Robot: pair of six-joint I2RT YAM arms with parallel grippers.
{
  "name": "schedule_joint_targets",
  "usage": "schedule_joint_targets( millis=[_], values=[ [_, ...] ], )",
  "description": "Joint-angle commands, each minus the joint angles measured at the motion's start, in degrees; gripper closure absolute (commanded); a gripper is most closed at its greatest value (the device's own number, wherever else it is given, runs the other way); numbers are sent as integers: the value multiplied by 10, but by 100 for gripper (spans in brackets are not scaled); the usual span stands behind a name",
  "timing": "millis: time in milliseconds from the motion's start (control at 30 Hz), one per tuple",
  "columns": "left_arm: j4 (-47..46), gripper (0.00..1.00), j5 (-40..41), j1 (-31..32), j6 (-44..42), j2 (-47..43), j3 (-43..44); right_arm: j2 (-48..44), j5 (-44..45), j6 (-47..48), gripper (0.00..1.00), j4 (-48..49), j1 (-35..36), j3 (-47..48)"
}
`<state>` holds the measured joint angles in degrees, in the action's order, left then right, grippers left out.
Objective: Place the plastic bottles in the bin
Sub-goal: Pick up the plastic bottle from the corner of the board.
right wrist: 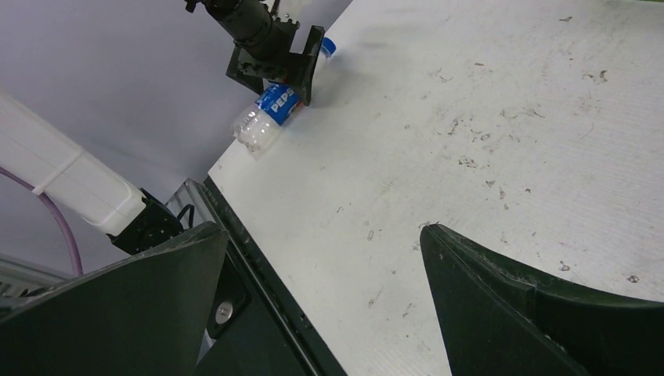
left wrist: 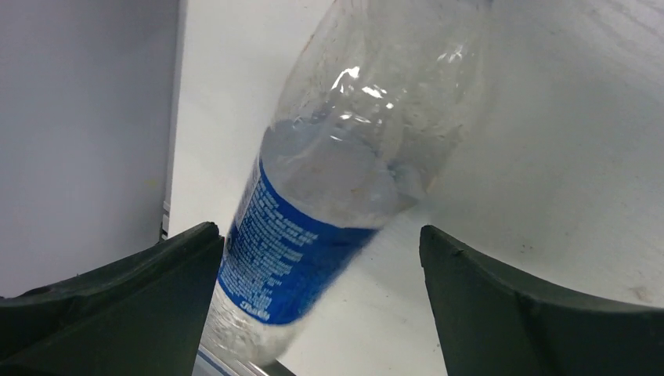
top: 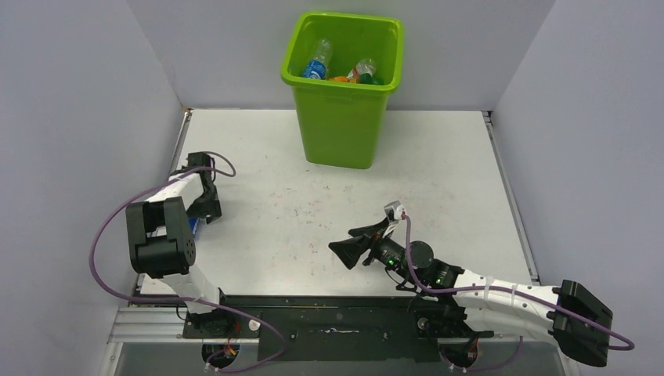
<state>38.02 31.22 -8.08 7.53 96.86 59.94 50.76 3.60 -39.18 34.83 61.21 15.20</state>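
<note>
Straddling a blue-labelled bottle (left wrist: 344, 172) at the counter's (top: 438, 172) left edge, the left tool (left wrist: 319, 229) gapes wide for grasping; right tool (right wrist: 325, 231) open, empty.

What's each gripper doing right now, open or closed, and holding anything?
Left gripper: open, fingers either side of the blue-labelled bottle, not closed on it.
Right gripper: open, holding nothing, over the table.
</note>
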Motion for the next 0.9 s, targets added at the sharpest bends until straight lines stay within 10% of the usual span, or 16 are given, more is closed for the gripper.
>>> schedule_joint_targets(
  millis=[0,467,867],
  values=[
    [6,7,-28,-9,-3,24,17,-1,2,16,0,5,-2,13],
    [-17,68,-135,-12,37,0,9,-29,16,16,0,-34,-3,21],
    [-265,77,-370,164,223,-463,-115,-36,-25,118,4,-127,-2,89]
  ],
)
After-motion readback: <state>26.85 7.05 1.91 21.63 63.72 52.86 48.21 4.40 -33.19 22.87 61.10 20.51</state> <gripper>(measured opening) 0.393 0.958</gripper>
